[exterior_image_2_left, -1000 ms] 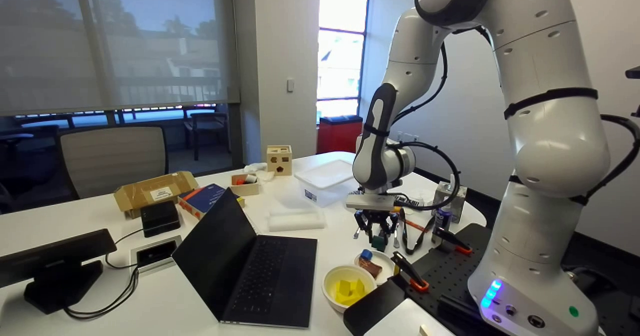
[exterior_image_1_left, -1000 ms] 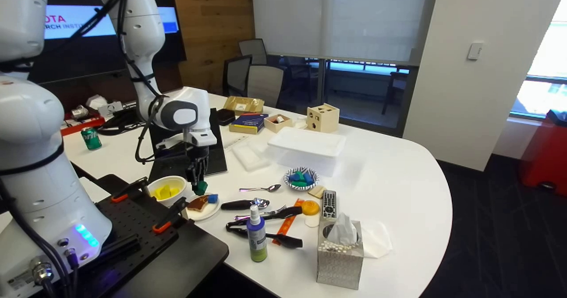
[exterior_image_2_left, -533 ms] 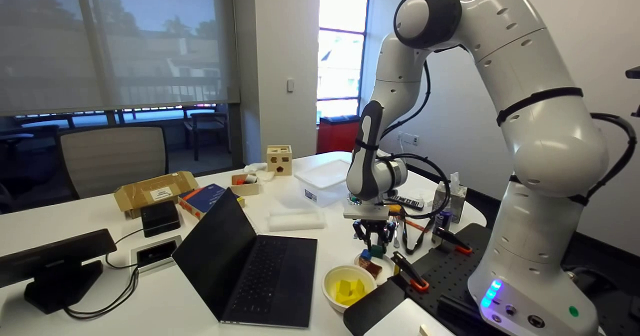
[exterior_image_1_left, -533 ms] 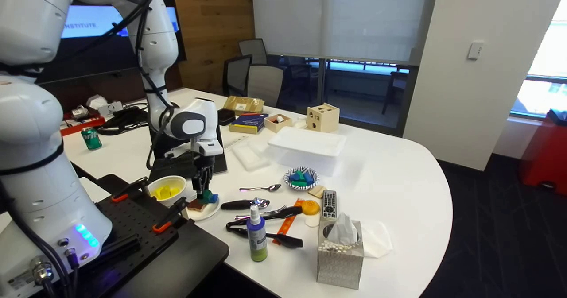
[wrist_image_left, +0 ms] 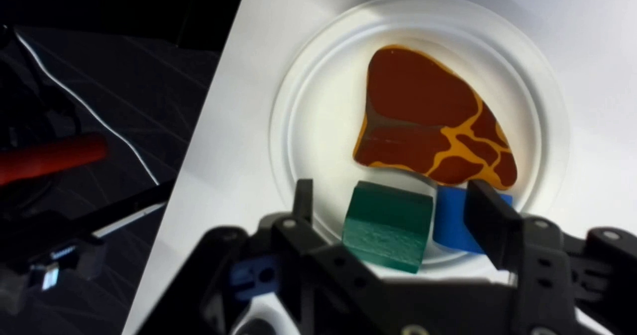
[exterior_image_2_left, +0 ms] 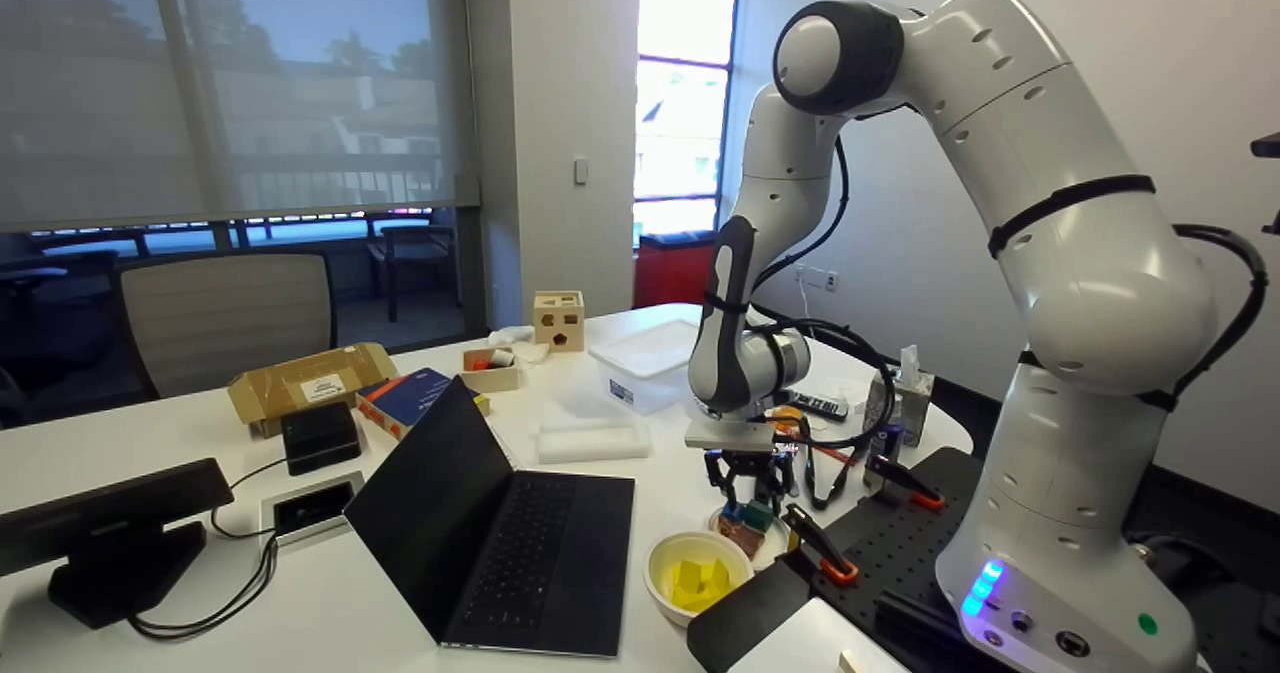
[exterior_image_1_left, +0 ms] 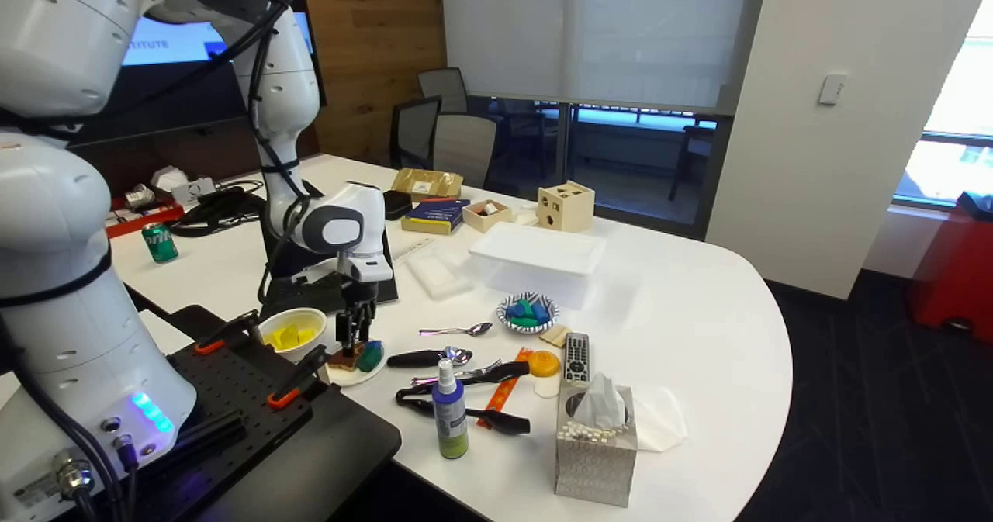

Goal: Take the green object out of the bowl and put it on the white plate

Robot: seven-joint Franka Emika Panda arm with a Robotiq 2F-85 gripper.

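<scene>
The green object (wrist_image_left: pixel 388 225), a chunky dark green block, rests on the white plate (wrist_image_left: pixel 323 101) near its rim. My gripper (wrist_image_left: pixel 389 188) is open, its fingers spread on both sides of the block with gaps showing. One finger (wrist_image_left: pixel 490 215) overlaps a blue block (wrist_image_left: pixel 450 220) beside it. In both exterior views the gripper (exterior_image_1_left: pixel 354 347) stands low over the plate. A patterned bowl (exterior_image_1_left: pixel 554 309) holding several blue and green blocks sits farther off on the table; a white bowl (exterior_image_2_left: pixel 662 568) with yellow pieces is beside the plate.
A brown, orange-veined piece (wrist_image_left: pixel 423 116) shares the plate. Nearby are a spoon (exterior_image_1_left: pixel 456 330), tongs (exterior_image_1_left: pixel 496 421), a spray bottle (exterior_image_1_left: pixel 451 421), a laptop (exterior_image_2_left: pixel 560 543) and a clear bin (exterior_image_1_left: pixel 535 262). A black clamp (exterior_image_2_left: pixel 820 543) stands close to the plate.
The arm has come down toward the plate with the green block. The fingers have opened from it, and the block now sits on the plate by the blue one.
</scene>
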